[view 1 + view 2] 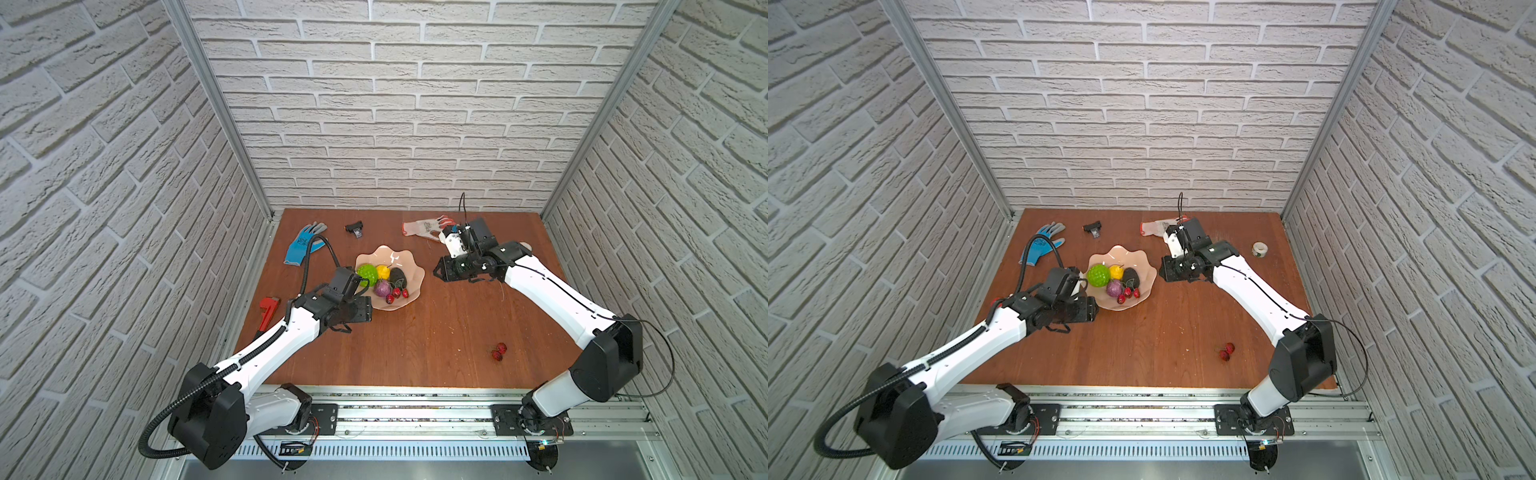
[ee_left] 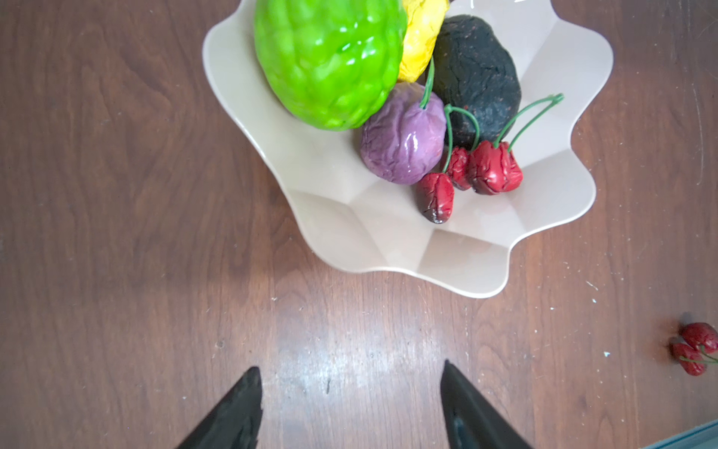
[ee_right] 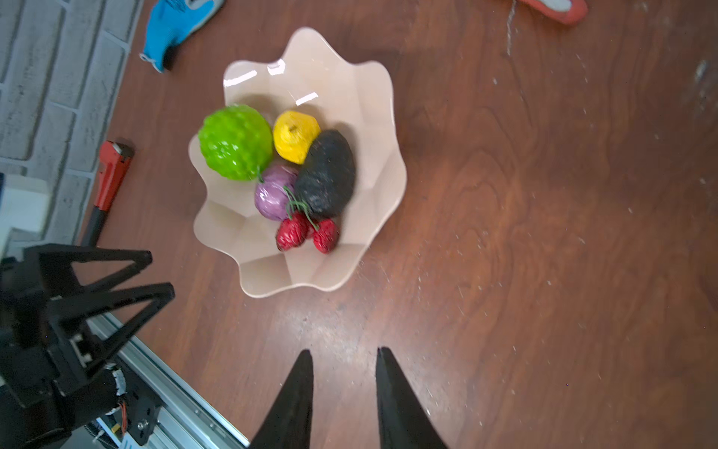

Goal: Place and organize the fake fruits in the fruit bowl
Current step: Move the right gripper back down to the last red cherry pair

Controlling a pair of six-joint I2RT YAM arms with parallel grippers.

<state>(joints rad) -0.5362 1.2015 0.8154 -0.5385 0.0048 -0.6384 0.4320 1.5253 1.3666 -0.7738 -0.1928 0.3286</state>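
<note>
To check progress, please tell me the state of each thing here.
fruit bowl: upright
green fruit: in bowl
yellow fruit: in bowl
purple fruit: in bowl
avocado: in bowl
three red berries: in bowl
two red berries: loose on table
left end effector: open, empty
right end effector: open, empty

fake fruits [image 1: 384, 282] in the fruit bowl [image 1: 384, 254] mid-table, berry pair [image 1: 499, 351] loose front right, wrench [image 1: 268, 309] far left

Bare table [image 1: 415, 345] between fruit bowl [image 1: 384, 252] and stray berries [image 1: 499, 352]
</note>
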